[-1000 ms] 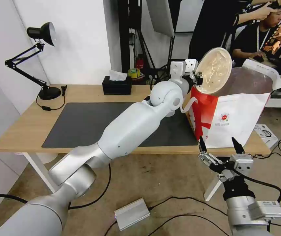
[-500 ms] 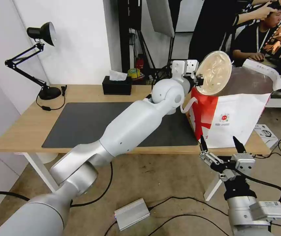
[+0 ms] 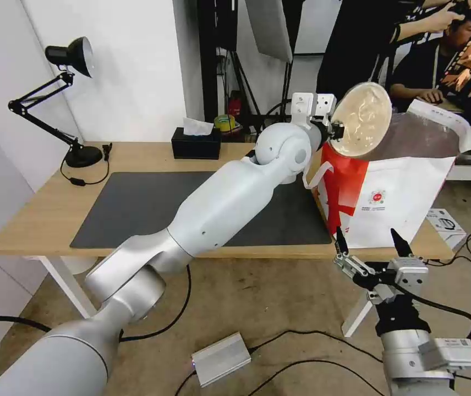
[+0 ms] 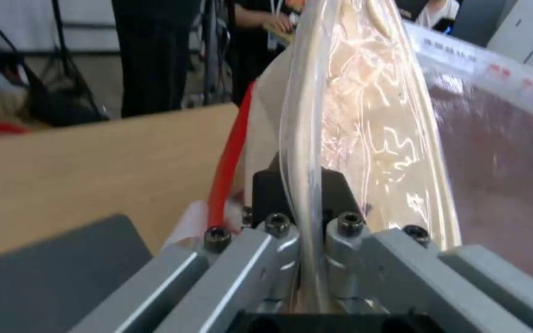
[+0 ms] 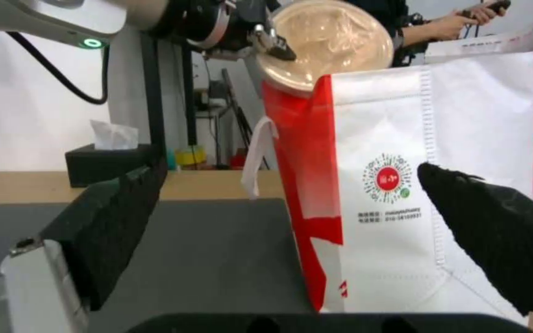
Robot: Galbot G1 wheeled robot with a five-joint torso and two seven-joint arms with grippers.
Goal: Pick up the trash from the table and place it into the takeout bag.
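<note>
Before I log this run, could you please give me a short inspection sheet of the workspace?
Surface: table with dark mat.
Job's things: beige lidded bowl tilted on edge over the open mouth of the takeout bag, which stands on the table's right end.
Clutter: black tissue box, desk lamp.
Grippers: left gripper shut on the bowl's rim; right gripper open, low before the table edge.
Cables: several on the floor.
Surroundings: silver box on the floor.
</note>
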